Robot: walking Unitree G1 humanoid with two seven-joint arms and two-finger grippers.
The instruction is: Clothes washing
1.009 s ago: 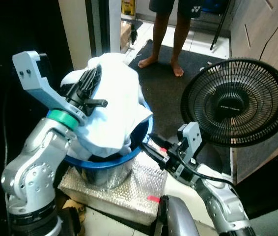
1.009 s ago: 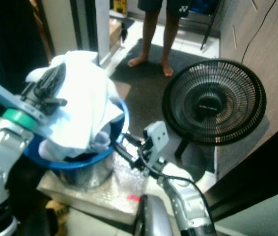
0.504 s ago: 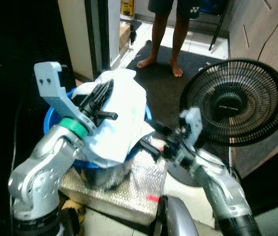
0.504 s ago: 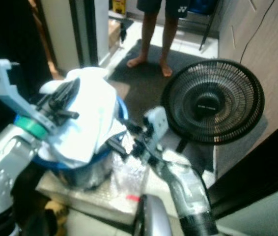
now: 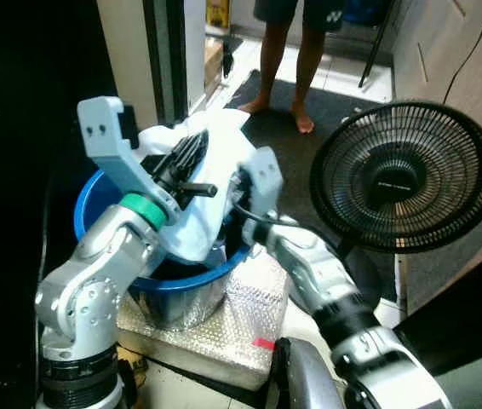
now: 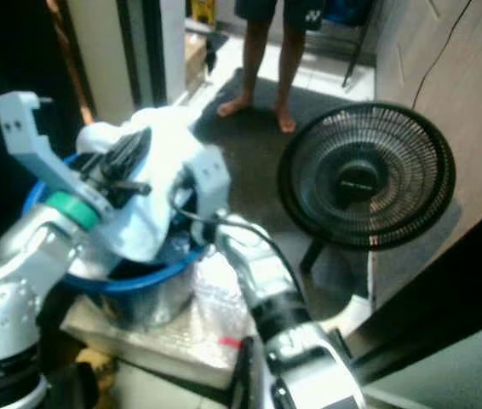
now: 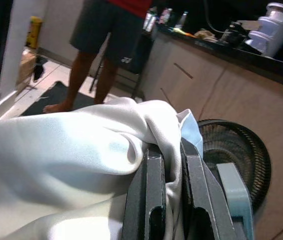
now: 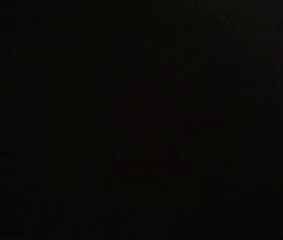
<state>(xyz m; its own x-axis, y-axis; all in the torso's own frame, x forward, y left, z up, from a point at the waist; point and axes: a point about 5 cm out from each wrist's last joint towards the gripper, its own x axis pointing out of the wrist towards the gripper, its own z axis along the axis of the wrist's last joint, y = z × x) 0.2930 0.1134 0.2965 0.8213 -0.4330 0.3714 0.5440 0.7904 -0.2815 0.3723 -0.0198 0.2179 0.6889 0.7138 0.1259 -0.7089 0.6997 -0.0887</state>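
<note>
A white cloth (image 5: pixel 217 162) is heaped over a blue basin (image 5: pixel 192 281) that rests on a metal pot (image 5: pixel 183 308). My left gripper (image 5: pixel 192 158) is above the basin's middle, shut on a fold of the cloth. In the left wrist view the black fingers (image 7: pixel 149 195) pinch the white cloth (image 7: pixel 71 155) between them. My right gripper (image 5: pixel 238 215) reaches from the right over the basin's rim, its fingers at the cloth's hanging edge. The right wrist view is black.
The pot stands on a silver bubble-wrap box (image 5: pixel 232 328). A black floor fan (image 5: pixel 403 175) stands close on the right, before wooden cabinets (image 5: pixel 471 51). A person's bare legs (image 5: pixel 285 64) stand on a dark mat (image 5: pixel 296 149) behind. A door frame (image 5: pixel 130 51) rises at the left.
My right arm has swung left from the basin's front rim and gone up to the cloth's hanging edge. My left gripper, still holding the cloth, has moved slightly right.
</note>
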